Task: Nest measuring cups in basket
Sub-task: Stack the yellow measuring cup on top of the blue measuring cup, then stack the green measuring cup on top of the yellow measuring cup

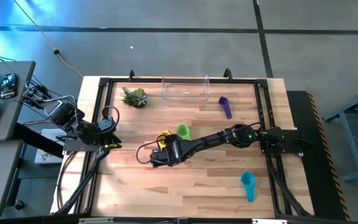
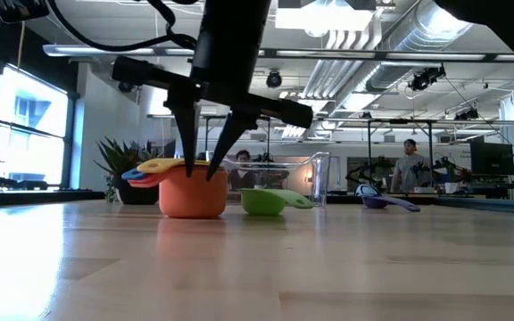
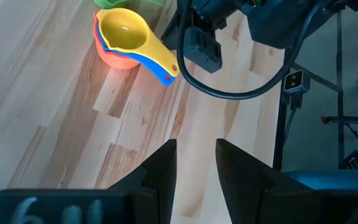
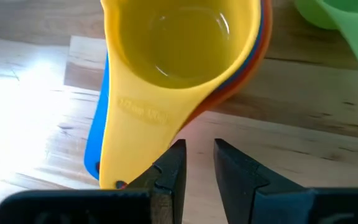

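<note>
Only the high view shows the teal cup (image 1: 247, 185).

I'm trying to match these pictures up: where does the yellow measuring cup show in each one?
High view: yellow cup at mid-table, just left of the green cup, by the right hand.
Low view: only its rim and handle show, atop the orange cup, left of centre.
Left wrist view: upper left, nested in the stack.
Right wrist view: fills the top centre.
Shared landmark: the green cup.
</note>
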You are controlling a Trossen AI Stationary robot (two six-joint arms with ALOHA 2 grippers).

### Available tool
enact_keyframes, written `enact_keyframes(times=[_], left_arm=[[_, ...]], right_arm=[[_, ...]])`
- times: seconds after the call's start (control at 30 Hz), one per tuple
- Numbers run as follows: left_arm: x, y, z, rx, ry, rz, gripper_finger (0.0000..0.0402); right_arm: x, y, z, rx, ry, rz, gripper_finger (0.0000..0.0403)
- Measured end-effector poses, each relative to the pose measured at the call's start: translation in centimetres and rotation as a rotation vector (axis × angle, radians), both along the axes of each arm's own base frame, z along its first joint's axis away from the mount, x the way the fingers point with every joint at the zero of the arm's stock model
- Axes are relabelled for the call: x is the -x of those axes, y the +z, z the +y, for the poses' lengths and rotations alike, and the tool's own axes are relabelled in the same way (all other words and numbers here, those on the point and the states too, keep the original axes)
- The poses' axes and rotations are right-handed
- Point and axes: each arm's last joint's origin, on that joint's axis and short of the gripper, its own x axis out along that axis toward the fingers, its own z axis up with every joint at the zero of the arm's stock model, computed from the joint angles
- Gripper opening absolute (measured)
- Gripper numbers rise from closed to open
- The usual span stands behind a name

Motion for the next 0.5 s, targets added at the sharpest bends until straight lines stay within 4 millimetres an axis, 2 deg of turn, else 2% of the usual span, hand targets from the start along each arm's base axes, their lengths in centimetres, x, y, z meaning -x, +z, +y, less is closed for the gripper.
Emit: enact_keyframes(times=[0.23, 0.5], left_arm=[[0.0, 0.0, 0.0, -0.003, -0.004, 0.000, 0.0104], [0.0, 0.0, 0.0, -0.004, -0.004, -0.001, 0.0104]], right_arm=[[1.0, -0.1, -0.2, 0.018, -0.017, 0.099, 0.0074], [2.7, 2.9, -1.2, 0.085, 0.033, 0.175, 0.0074]])
